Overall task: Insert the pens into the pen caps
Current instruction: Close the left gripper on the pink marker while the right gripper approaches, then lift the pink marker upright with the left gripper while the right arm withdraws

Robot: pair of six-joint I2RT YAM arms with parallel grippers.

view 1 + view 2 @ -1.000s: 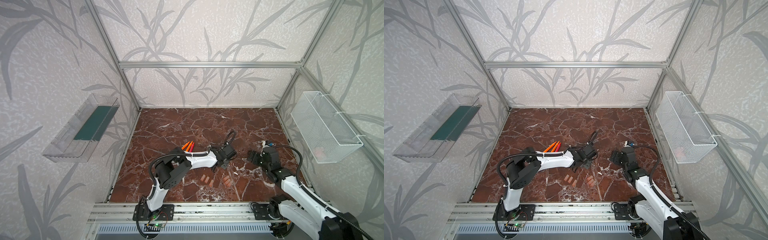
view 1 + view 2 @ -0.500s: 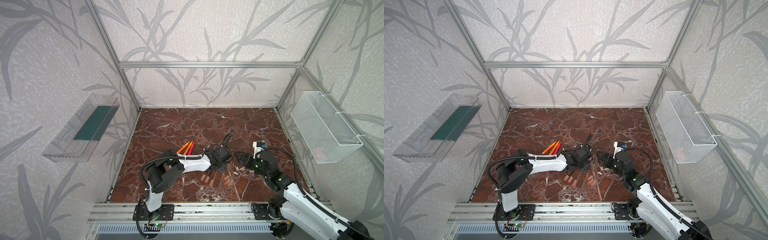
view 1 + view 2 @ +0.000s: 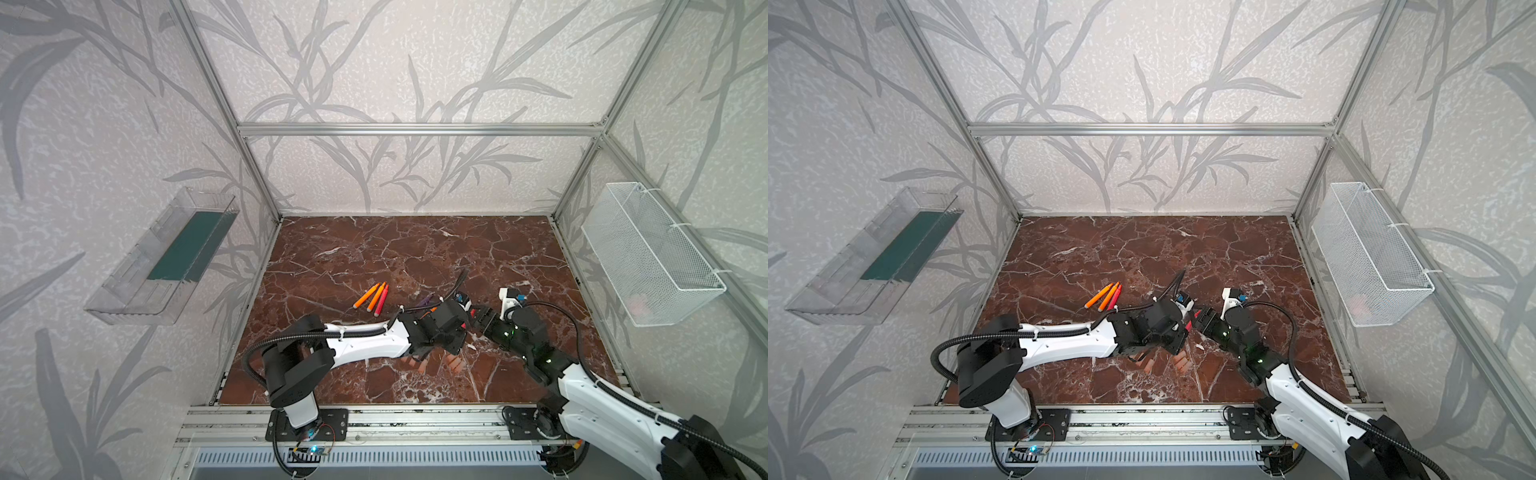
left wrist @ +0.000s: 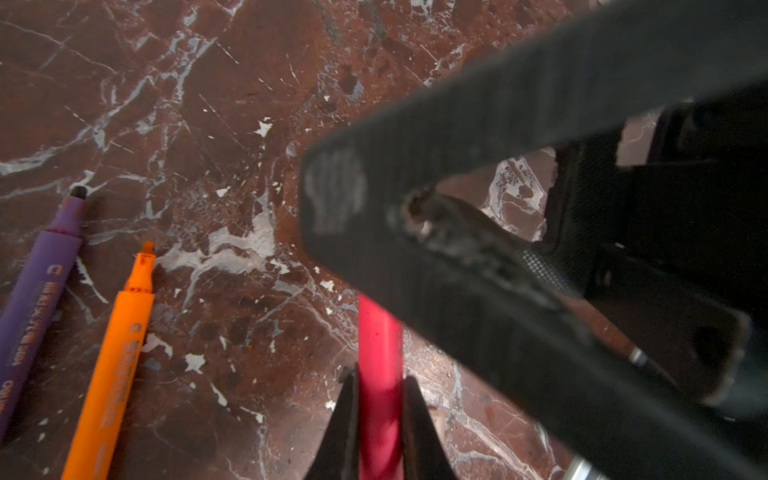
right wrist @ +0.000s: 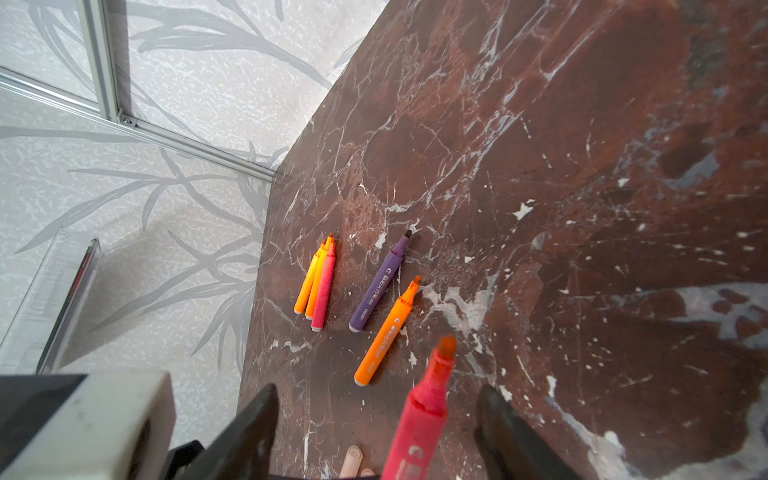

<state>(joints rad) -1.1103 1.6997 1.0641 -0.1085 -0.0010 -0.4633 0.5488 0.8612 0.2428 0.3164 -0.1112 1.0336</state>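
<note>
Red-brown marble table [image 3: 374, 249], leaf-patterned walls [image 3: 374, 62]. The caps [image 3: 455, 364] lie nearer than the red pen [image 5: 424, 411]. The left gripper [image 4: 379, 376] clamps that pen; the right gripper [image 5: 378, 392] has fingers [image 5: 253, 428] spread either side of it, not touching. The other pens [image 5: 388, 332] lie beyond it

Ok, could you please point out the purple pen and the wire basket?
purple pen [image 5: 377, 284], right wrist view, mid-barrel.
wire basket [image 3: 648, 257], in a top view, mesh side wall.
</note>
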